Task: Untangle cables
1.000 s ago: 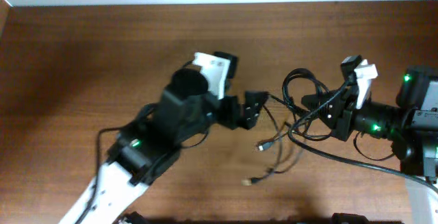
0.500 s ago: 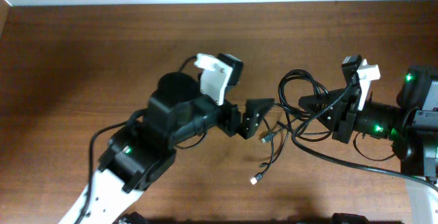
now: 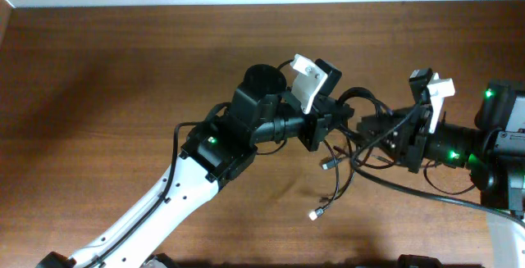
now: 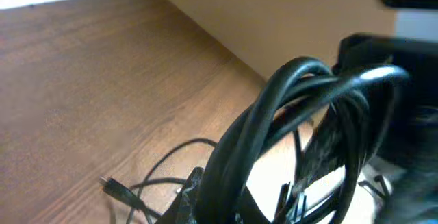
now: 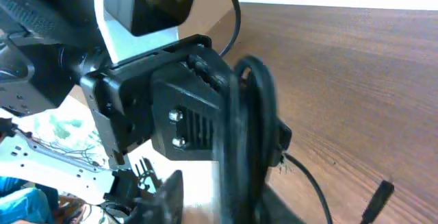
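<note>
Nearest the front edge of the table, one loose plug hangs above the wood at the end of a thin black strand. A second plug sits a little farther back; whether it rests on the surface or hangs just above it cannot be told.

Both strands run up into the cables, a looped bundle held off the table between the two arms.

The left gripper meets the bundle from the left with its jaws closed on the loops. In the left wrist view the cords arch up directly in front of the lens.

The right gripper meets the bundle from the right. Its jaws are hidden by blurred cord, so their state cannot be told.
</note>
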